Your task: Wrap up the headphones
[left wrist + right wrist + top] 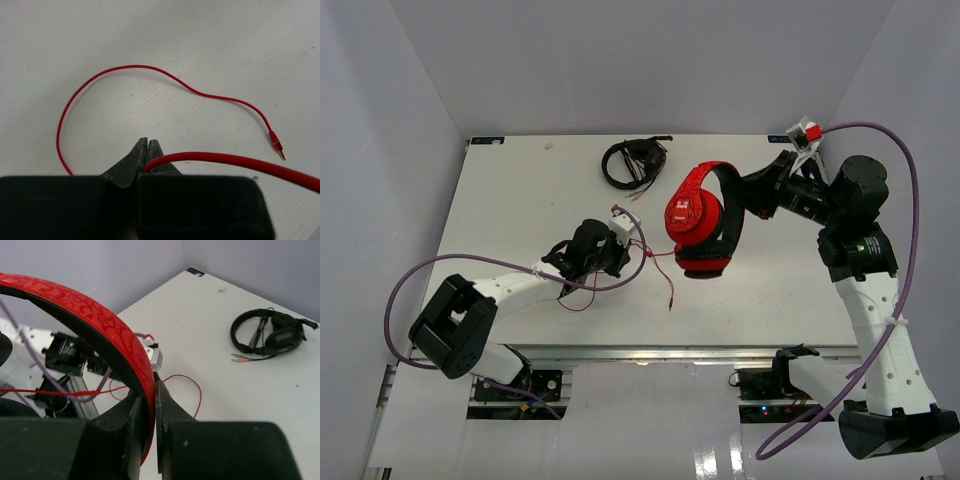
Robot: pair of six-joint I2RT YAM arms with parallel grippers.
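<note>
The red headphones hang above the middle of the table, held by the headband. My right gripper is shut on the headband; in the right wrist view the jaws clamp its red band. The thin red cable trails from the earcups to the left and down, its plug end lying on the table. My left gripper is shut on the cable; in the left wrist view the cable leaves the closed fingertips, and a loop ends at the plug.
All-black headphones with a bundled cable lie at the back centre of the table, also in the right wrist view. White walls enclose the table on three sides. Purple arm cables loop beside each arm.
</note>
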